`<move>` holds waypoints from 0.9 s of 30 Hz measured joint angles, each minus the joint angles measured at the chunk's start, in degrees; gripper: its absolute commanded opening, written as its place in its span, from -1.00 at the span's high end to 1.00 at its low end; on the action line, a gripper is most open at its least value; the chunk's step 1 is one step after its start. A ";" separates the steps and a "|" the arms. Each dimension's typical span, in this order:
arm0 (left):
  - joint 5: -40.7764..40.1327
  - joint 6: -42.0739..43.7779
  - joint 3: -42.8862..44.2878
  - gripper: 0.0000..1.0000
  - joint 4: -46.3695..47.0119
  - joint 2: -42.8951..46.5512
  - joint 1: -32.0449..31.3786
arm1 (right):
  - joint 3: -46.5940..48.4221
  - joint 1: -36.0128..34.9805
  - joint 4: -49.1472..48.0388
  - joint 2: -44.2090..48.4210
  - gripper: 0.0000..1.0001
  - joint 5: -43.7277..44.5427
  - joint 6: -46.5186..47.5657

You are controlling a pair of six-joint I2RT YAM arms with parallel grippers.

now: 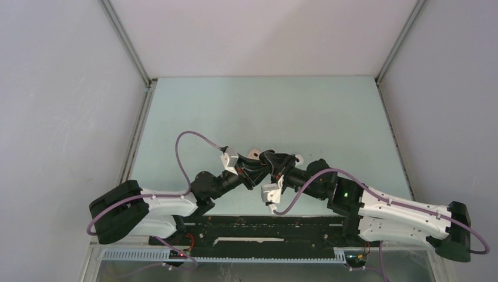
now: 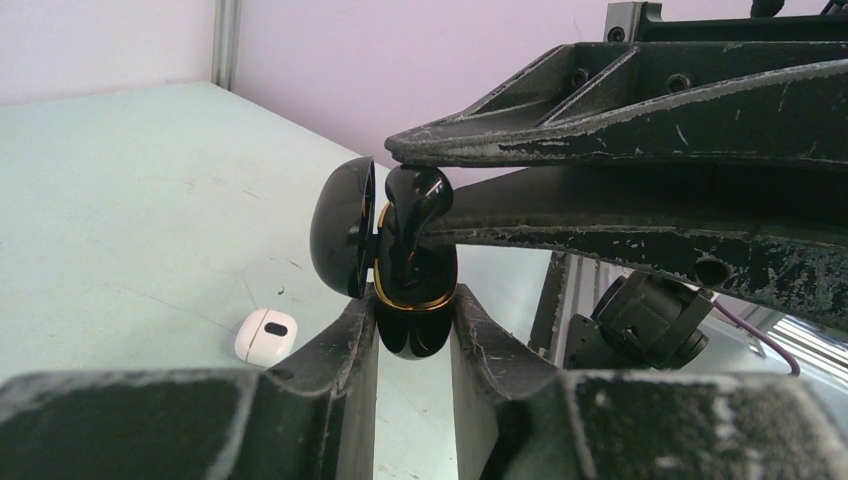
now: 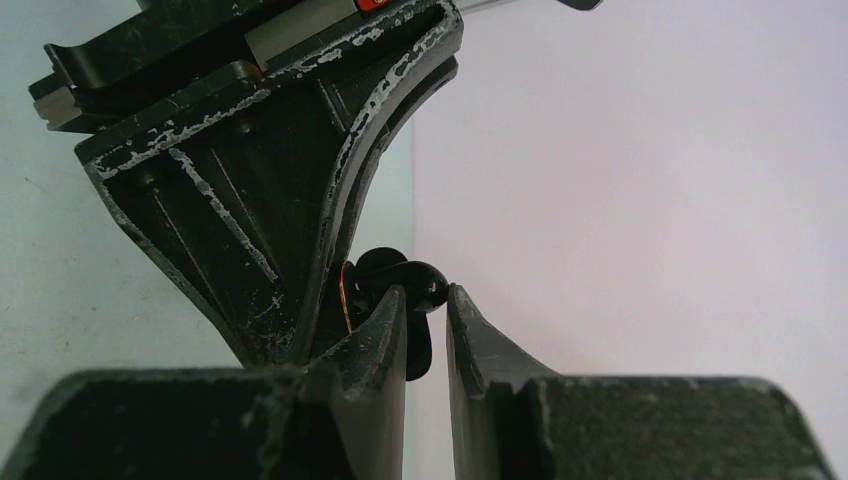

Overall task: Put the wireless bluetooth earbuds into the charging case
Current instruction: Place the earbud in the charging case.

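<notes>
1. Hazard – misalignment. The black earbud (image 2: 415, 195) sits at the mouth of the charging case (image 2: 420, 335). Its stem is down inside the gold rim (image 2: 405, 305) and its head stands proud, so it does not look fully seated to me. A push off the socket's line could jam the stem against the rim or flick the bud out of the grip.
2. Hazard – case slip. The left fingers (image 2: 345, 360) are clamped on the lower body of the case only, and that body is glossy and rounded. Pressing force from the other arm could twist it or squeeze it out.
3. Hazard – lid. The lid (image 2: 338, 240) stands open, just beside the bud. A sideways drift of the right fingers (image 3: 385, 340) could knock it closed onto the bud.
4. Hazard – drop. Case and bud appear to be held clear of the worktop (image 2: 120, 200), so a released bud would fall and likely roll. A white pebble-shaped item (image 2: 265, 335) lies on the worktop below, well apart from the case. I cannot tell whether it is a case or a bud.
5. Pose, left arm (image 1: 164, 202). It reaches inward from its base to the centre, with the wrist turned so the case mouth faces the other arm.
6. Pose, right arm (image 1: 399, 214). It mirrors the left and meets it mid-worktop. Its fingers are nearly closed and pinch the black earbud by its head
</notes>
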State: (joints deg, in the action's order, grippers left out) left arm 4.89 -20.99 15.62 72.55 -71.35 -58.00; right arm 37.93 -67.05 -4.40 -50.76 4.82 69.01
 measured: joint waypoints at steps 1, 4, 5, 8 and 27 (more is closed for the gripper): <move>0.00 -0.02 0.00 0.99 0.04 -0.13 0.00 | 0.00 0.00 0.04 0.00 1.00 0.02 0.00; 0.02 -0.02 0.00 0.99 0.24 -0.33 0.00 | -0.07 0.00 0.02 0.00 1.00 0.13 -0.04; 0.02 -0.02 0.00 0.99 0.26 -0.37 0.00 | -0.09 0.00 0.02 0.00 1.00 0.20 -0.11; 0.00 0.00 0.00 0.99 0.50 -0.52 -0.02 | -0.09 0.00 -0.09 0.00 1.00 0.37 -0.74; -0.24 1.18 -1.81 1.00 5.42 -2.62 -1.25 | -0.28 0.00 0.26 0.22 1.00 0.61 -7.02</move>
State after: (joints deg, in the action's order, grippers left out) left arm 4.64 -19.81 13.80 77.97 -73.97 -59.24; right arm 37.65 -67.05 -4.14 -50.54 5.43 62.00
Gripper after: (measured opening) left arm 0.287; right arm 0.192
